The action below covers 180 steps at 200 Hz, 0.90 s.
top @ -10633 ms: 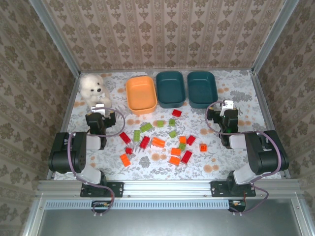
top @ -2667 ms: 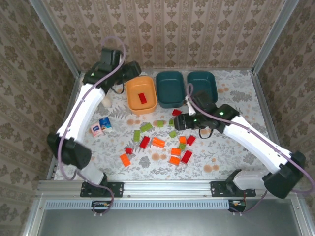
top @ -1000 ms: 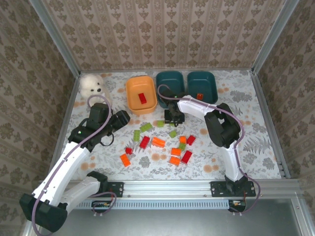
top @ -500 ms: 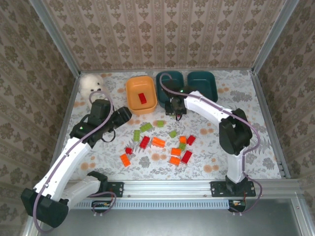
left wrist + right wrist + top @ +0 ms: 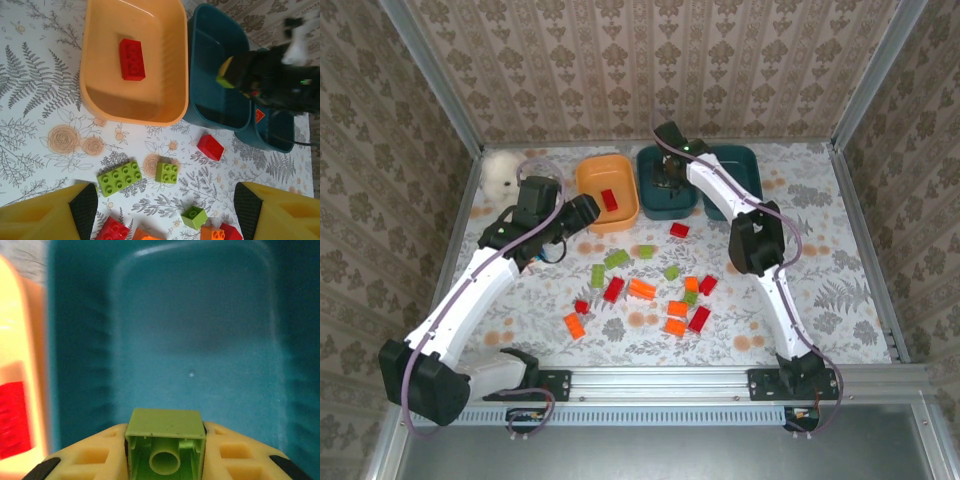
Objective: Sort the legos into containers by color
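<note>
Right gripper (image 5: 165, 467): jaws clamped on a green brick (image 5: 165, 432), hollow underside facing the wrist camera. The brick is held above the floor of the middle teal tub (image 5: 190, 340), not touching it; the overhead view places this gripper (image 5: 667, 182) over the same tub (image 5: 655, 207). Just to its left stands the orange tub (image 5: 590, 195), containing one red brick (image 5: 132, 59) lying flat. The other teal tub (image 5: 745, 165) stands on the far side of the middle one, with the right arm crossing above it. Left gripper (image 5: 165, 206): fingers (image 5: 82, 207) wide apart, nothing between them, hovering over the table (image 5: 820, 280) near the orange tub's front edge. Loose bricks (image 5: 642, 290), red, green and orange, lie scattered on the table in front of the tubs, including a red one (image 5: 210, 147) just beside the middle tub. A white plush toy (image 5: 502, 172) sits in the far left corner.
</note>
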Each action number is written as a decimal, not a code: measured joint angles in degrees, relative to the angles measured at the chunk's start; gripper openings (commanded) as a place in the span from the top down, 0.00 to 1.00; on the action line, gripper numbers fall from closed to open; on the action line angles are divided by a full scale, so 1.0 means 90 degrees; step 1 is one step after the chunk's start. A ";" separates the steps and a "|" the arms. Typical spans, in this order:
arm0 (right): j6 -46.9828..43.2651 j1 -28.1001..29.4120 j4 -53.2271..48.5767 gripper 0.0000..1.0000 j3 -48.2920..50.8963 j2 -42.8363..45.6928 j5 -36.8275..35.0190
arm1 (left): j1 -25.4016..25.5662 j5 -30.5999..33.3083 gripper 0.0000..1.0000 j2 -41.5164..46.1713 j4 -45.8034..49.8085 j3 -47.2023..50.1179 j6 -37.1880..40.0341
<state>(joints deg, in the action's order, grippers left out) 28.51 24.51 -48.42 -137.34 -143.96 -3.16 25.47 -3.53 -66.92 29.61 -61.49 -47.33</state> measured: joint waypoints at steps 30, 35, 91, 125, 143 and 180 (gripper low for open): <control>-0.0029 -0.0117 0.0017 0.75 -0.0146 -0.0398 0.0126 | 0.0117 0.0005 0.24 0.0002 -0.0007 0.0000 0.0002; -0.0032 -0.0129 0.0027 0.75 -0.0189 -0.0440 0.0148 | 0.0151 0.0005 0.24 0.0002 -0.0007 0.0000 0.0005; -0.0034 -0.0148 0.0010 0.56 -0.0403 -0.0563 0.0221 | 0.0245 0.0015 0.24 0.0199 0.0007 0.0044 0.0002; -0.0041 -0.0148 -0.0070 0.47 -0.0403 -0.0563 0.0228 | 0.0245 0.0036 0.24 0.0243 0.0051 0.0044 0.0002; -0.0090 -0.0148 -0.0112 0.44 -0.0403 -0.0559 0.0228 | 0.0245 0.0058 0.24 0.0250 0.0083 0.0044 0.0002; -0.0313 -0.0146 -0.0129 0.44 -0.0403 -0.0301 0.0231 | 0.0243 0.0121 0.24 0.0442 0.0192 0.0049 0.0027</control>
<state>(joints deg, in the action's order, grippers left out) 25.69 23.20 -49.58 -140.97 -146.67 -1.08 27.66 -2.44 -62.94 31.33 -61.06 -47.09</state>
